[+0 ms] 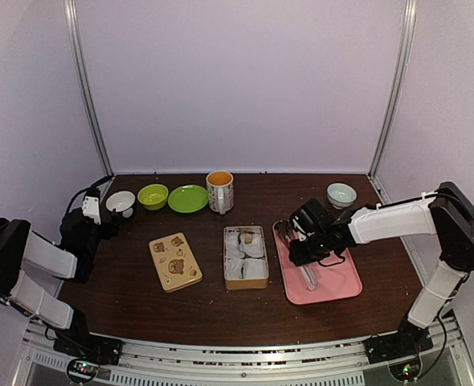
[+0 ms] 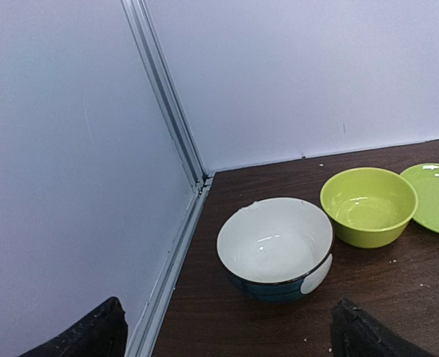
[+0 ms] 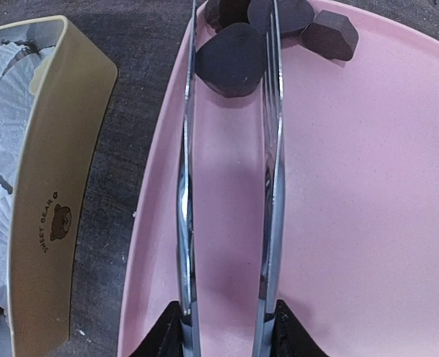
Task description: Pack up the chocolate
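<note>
Both fingers of the right gripper (image 3: pixel 227 327) are closed on the handle end of the metal tongs (image 3: pixel 186 186), squeezing them partway. The blades run out along the pink tray (image 3: pixel 353 223) and flank one dark chocolate (image 3: pixel 233 59), which I judge is touched but not firmly caught.

That lump is rounded, so an off-centre squeeze could shoot it across the smooth tray. More lumps (image 3: pixel 329 33) crowd the blade tips and may get nudged or pinched along.

The tin (image 3: pixel 48 186) sits just beside the tray's left rim, with a narrow strip of bare table between. Its wall stands up, so a low carry could clip it and drop the piece short of the paper cups (image 3: pixel 4 104). The tray's right half is bare and gives room to reposition.

Far left, the left gripper (image 2: pixel 227 335) hangs wide open and empty near the white bowl (image 2: pixel 275 238), well apart.
</note>
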You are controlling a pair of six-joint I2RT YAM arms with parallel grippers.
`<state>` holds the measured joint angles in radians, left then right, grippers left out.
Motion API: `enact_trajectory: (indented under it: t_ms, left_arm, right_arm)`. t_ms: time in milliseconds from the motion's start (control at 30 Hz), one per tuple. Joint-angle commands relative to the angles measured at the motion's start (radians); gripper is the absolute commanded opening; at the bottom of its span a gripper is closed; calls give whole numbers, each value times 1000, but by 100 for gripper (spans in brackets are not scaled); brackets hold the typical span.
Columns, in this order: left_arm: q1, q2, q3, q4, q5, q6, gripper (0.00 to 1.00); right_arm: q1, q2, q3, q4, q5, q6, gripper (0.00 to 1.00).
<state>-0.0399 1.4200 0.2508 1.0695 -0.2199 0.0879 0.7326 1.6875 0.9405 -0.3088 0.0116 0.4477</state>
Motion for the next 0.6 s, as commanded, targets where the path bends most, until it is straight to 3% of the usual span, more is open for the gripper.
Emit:
enact_trajectory:
  t_ms: [0, 300, 567]
  left_arm:
    - [7, 6, 15, 52, 11, -5, 98]
    - [8, 7, 15, 52, 11, -5, 98]
    - [8, 7, 16, 51, 12, -4, 98]
  right_arm:
    - [-4, -101, -60, 101, -22, -32, 31]
    - [52, -259, -174, 253, -96, -115, 32]
    - [131, -271, -154, 286, -107, -162, 32]
